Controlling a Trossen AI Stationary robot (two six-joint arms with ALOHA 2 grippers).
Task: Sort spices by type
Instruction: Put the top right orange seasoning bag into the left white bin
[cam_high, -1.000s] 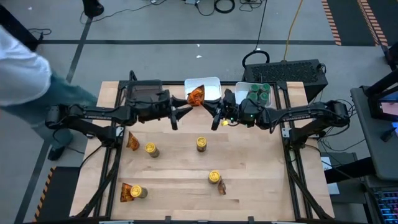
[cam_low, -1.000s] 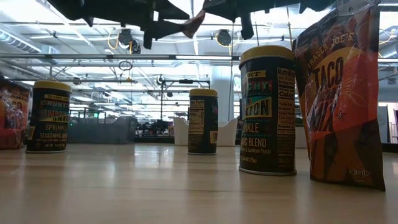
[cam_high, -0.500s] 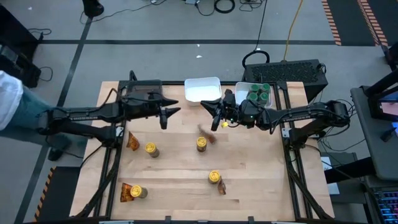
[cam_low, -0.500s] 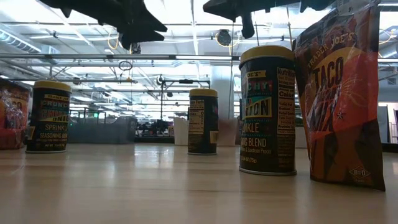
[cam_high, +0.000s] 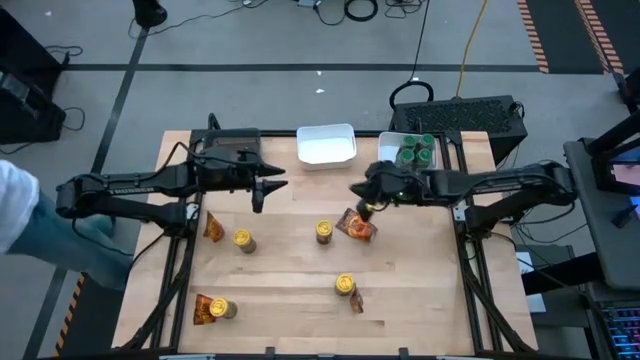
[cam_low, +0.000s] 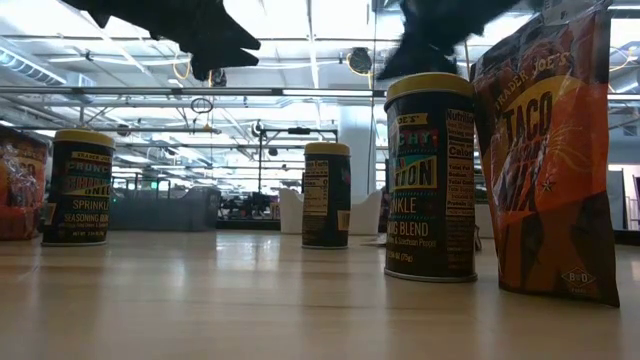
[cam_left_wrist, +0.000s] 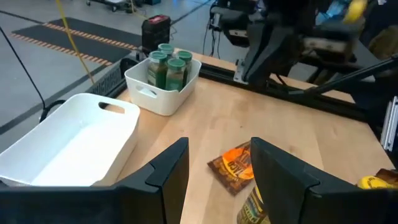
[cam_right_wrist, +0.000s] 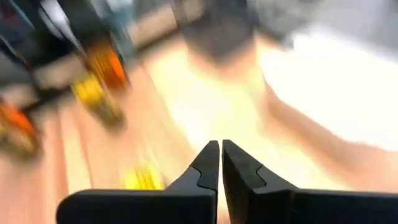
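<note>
Several yellow-lidded jars (cam_high: 243, 240) (cam_high: 324, 232) (cam_high: 345, 285) stand upright on the wooden table. Orange-brown packets (cam_high: 213, 226) (cam_high: 207, 309) lie or lean among them. One packet (cam_high: 356, 226) lies flat beside the middle jar. It also shows in the left wrist view as the packet (cam_left_wrist: 235, 167) beyond my left fingers. Green-lidded jars (cam_high: 415, 152) stand in the far right white tray. My left gripper (cam_high: 262, 190) hangs open in the air left of centre. My right gripper (cam_high: 362, 206) is shut and tipped down, high above the flat packet.
An empty white tray (cam_high: 327, 143) stands at the middle of the far edge, left of the tray with the green-lidded jars (cam_left_wrist: 163, 87). A further jar (cam_high: 225, 309) stands at the near left. A person's sleeve shows off the table's left side.
The packet that hung between the two grippers beside the empty white tray has fallen and now lies flat next to the middle jar. My left gripper has drawn back toward the table's left. My right gripper has tipped downward and sunk toward the fallen packet, still shut.
</note>
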